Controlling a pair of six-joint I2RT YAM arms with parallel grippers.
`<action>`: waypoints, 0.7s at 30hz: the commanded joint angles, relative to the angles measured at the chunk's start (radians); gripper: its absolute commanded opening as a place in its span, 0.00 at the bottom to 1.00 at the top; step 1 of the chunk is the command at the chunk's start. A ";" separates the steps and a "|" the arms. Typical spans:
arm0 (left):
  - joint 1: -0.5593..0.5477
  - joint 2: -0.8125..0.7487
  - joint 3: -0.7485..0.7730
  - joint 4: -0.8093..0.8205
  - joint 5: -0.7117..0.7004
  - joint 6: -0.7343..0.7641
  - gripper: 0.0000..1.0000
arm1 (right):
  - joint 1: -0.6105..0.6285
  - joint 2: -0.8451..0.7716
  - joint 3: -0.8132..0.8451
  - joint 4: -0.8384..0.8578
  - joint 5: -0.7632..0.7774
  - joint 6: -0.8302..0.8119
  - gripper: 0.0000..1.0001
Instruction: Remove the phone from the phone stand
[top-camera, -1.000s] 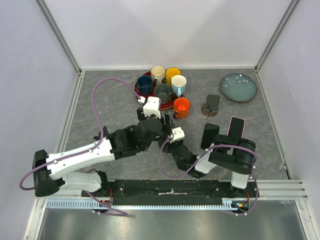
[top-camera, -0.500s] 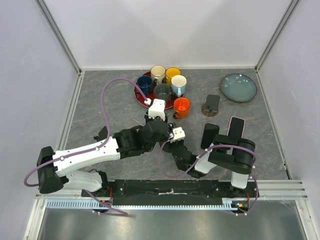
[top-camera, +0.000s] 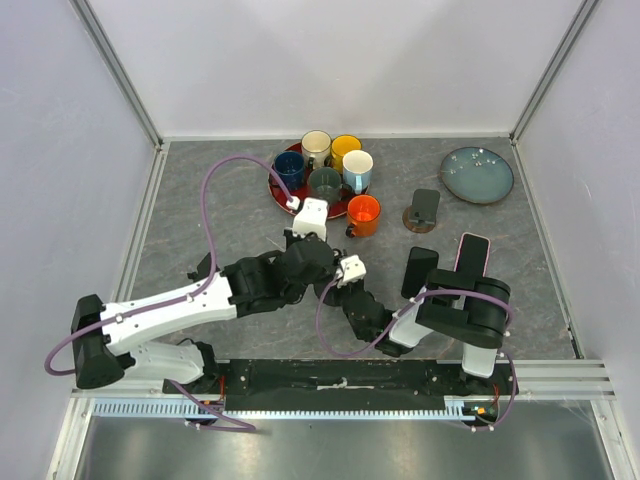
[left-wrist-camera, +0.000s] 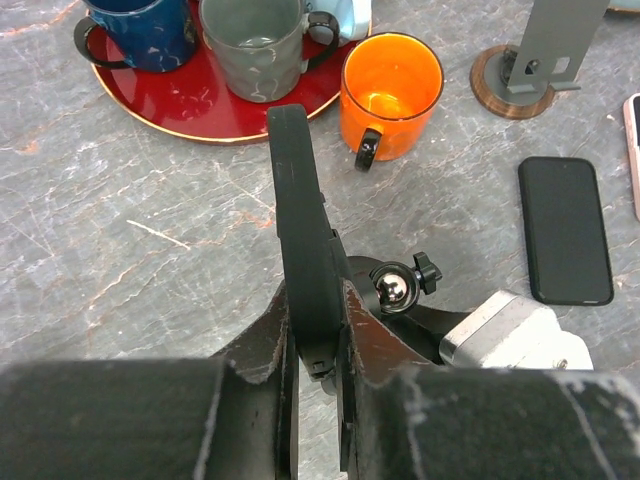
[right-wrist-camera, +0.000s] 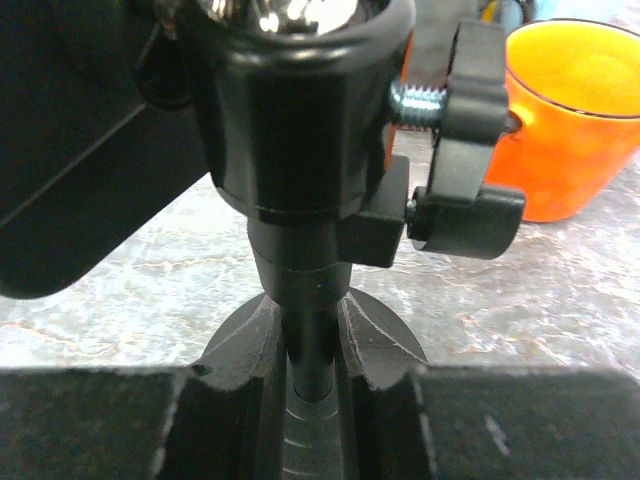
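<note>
The phone (left-wrist-camera: 296, 190) is a black slab seen edge-on in the left wrist view, upright on the phone stand. My left gripper (left-wrist-camera: 318, 335) is shut on its lower end, a finger pressed against each face. The phone stand shows its chrome ball joint (left-wrist-camera: 390, 290) and clamp knob just right of the phone. In the right wrist view my right gripper (right-wrist-camera: 305, 375) is shut on the stand's black post (right-wrist-camera: 305, 290), just above its round base. From above, both grippers (top-camera: 322, 248) (top-camera: 334, 272) meet at the table's middle.
An orange mug (top-camera: 363, 214) stands close beyond the phone, next to a red tray (top-camera: 283, 189) with several mugs. A second grey stand on a wooden base (top-camera: 423, 210), a black phone (top-camera: 420, 270) and a pink phone (top-camera: 472, 252) lie to the right. A teal plate (top-camera: 477, 175) is at the back right.
The left arm stayed almost still at the stand and its gripper went from open to shut on the phone. The right gripper kept its hold on the stand's post.
</note>
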 joint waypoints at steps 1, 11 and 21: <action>-0.004 -0.093 0.040 0.029 -0.003 0.049 0.02 | -0.018 0.019 -0.012 0.041 -0.095 0.021 0.00; 0.119 -0.288 -0.091 0.044 0.183 0.031 0.02 | -0.122 0.018 -0.039 0.041 -0.351 0.108 0.00; 0.344 -0.443 -0.214 0.061 0.362 -0.020 0.02 | -0.147 0.030 -0.031 0.011 -0.373 0.140 0.00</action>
